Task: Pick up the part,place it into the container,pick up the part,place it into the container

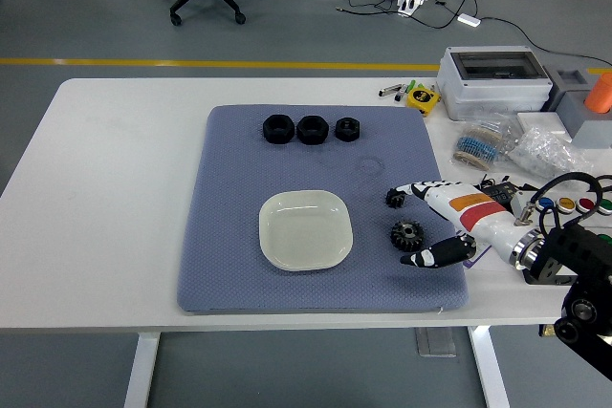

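Observation:
A white rounded-square dish [306, 229] sits on the blue-grey mat [229, 236], near its front middle. A black gear [407, 233] lies on the mat to the dish's right. A smaller black gear [393, 198] lies just behind it. Three black nut-like parts [311, 129] stand in a row at the mat's far side. My right hand [413, 226] reaches in from the right, fingers spread, with the larger gear between thumb and fingers; it holds nothing. Its upper fingertips [405, 190] are right by the small gear. The left arm is out of view.
A grey electrical box [492, 81], a yellow tape measure [421, 97], bags of small parts [507, 145] and an orange object [600, 91] crowd the table's right side. A button box [564, 204] lies beside my right wrist. An office chair stands on the floor beyond.

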